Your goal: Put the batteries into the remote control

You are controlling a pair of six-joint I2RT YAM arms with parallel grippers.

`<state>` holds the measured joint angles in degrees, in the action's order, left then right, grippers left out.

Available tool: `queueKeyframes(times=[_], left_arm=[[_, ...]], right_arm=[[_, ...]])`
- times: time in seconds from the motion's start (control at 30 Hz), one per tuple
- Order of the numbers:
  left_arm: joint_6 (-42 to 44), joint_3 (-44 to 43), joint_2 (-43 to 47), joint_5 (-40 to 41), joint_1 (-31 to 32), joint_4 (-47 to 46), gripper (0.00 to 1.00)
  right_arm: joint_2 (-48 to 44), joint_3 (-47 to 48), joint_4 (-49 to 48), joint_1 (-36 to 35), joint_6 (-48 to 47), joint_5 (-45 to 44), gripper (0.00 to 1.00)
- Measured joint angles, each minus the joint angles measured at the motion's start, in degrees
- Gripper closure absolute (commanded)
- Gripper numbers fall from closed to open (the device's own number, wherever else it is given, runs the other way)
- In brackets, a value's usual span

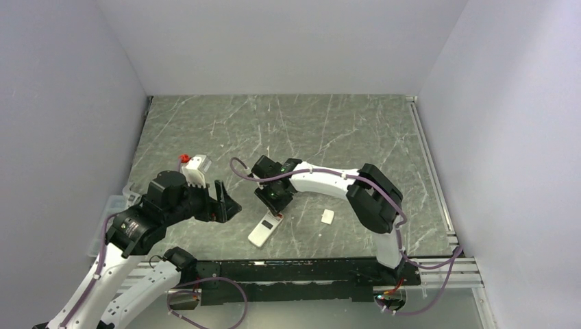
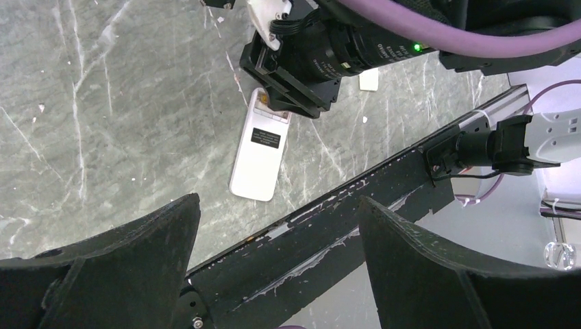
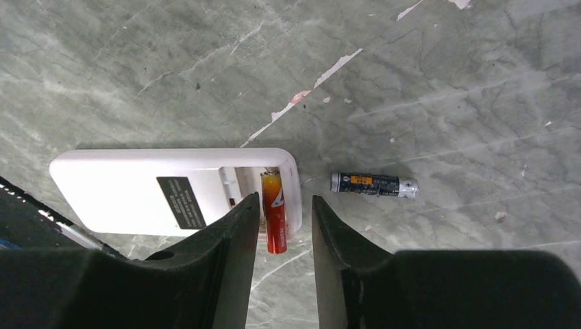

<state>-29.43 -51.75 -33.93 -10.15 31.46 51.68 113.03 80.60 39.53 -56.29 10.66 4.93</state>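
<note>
Marbled grey-green table [image 1: 342,130]; left gripper [image 2: 279,202] splayed wide, empty; right gripper [image 3: 285,200] narrowly parted astride orange battery [image 3: 274,209], not clamping it; remote control [image 3: 137,192] lies back-up, bay uncovered, that battery half in, tail overhanging the edge; dark battery [image 3: 373,184] loose just beside. From above I lose the dark battery under the right gripper.
</note>
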Motion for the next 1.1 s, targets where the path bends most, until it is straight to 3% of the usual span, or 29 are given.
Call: queueKeyframes(times=[0.43,0.77,1.1], left_arm=[[-1.53,0.55,-2.64,-0.13,0.00,-1.14,0.11],[-6.05,5.86,-9.77,-0.72,0.00,-5.70,0.16],[-9.97,14.84,-12.52,-2.19,0.00,-14.23,0.29]], right_arm=[[-5.95,-2.51,-1.95,0.00,-0.11,1.33,0.60],[-14.67,-9.92,-3.32,0.00,0.63,1.29,0.64],[-21.40,-17.70,-7.67,0.00,3.78,1.46,0.73]])
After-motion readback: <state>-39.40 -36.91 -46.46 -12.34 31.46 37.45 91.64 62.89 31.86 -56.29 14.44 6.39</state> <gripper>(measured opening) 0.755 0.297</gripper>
